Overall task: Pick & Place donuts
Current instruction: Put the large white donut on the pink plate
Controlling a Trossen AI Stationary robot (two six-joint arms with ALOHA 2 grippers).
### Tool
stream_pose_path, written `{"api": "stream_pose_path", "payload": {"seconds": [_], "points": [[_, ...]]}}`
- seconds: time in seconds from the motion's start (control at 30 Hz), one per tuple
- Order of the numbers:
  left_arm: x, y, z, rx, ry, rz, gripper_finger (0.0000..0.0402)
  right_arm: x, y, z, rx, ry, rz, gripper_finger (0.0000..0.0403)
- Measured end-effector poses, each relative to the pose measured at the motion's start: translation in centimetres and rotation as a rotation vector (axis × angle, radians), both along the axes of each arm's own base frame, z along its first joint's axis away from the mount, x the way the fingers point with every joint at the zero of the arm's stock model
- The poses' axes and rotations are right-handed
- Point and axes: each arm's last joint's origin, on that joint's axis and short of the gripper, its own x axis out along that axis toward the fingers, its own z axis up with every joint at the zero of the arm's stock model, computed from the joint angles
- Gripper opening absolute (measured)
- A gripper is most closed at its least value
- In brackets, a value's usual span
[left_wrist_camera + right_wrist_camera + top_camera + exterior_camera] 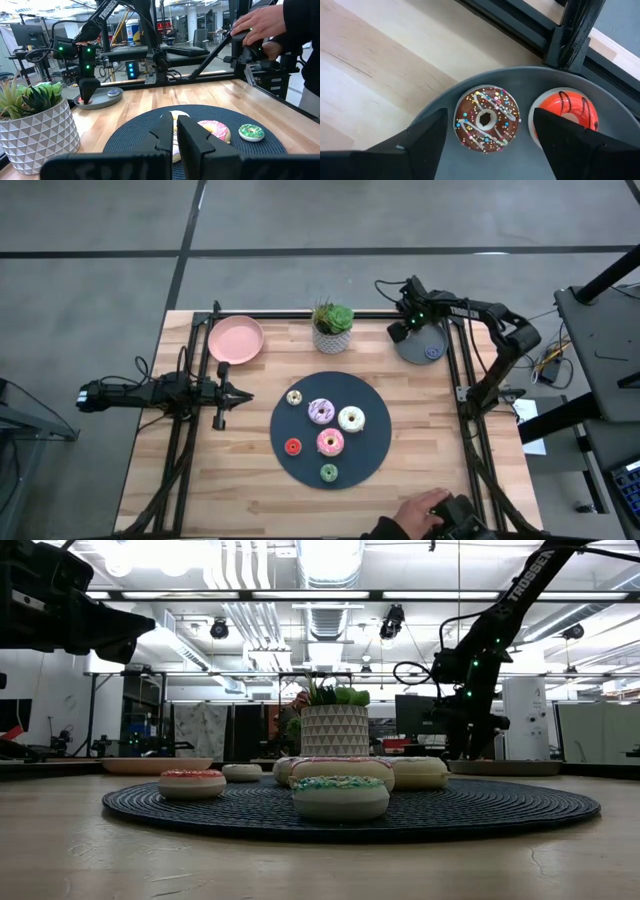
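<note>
Nearest the low camera: green donut [340, 797] sitting on the dark round mat [377, 455], front edge.

Mat contents, seen from above: cream donut [294, 397], purple-white donut [321, 411], white donut [351, 419], pink donut [330, 442], small red donut [293, 447], and the green one lying nearest the table's front edge.

Grey plate [440, 107], far right corner of the table [200, 490]: brown sprinkled donut [486, 119] and an orange-red donut [566, 117] lying side by side, apart; a small blue donut [432, 351] is also showing on it from above.

Right tool [490, 137]: hovering over the grey plate, fingers spread wide, straddling the brown donut without touching it.

Left tool [245, 396]: waiting at the table's left side, fingers pressed together, pinching nothing.

Pink plate [235, 340]: sitting at the far left. Potted plant [333, 328]: standing between the two plates.

Person's hand [425, 506]: resting on a dark device at the table's front edge.
</note>
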Motion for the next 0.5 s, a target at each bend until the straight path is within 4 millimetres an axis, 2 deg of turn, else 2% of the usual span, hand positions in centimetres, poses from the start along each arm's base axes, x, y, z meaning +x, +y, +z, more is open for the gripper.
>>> {"api": "stream_pose_path", "payload": {"seconds": [0.2,0.33,0.5], "points": [[0.0,0.0,0.0,0.0,0.0,0.001,0.0,-0.3,0.4,1.9,-0.05,-0.03,0.005,0.0301],[0.0,0.0,0.0,0.0,0.0,0.0,0.0,-0.6,1.3,4.2,-0.108,-0.064,0.029,0.0304],[0.0,0.0,0.0,0.0,0.0,0.0,0.0,-0.8,3.3,7.3,-0.129,-0.175,0.11,0.0304]]}}
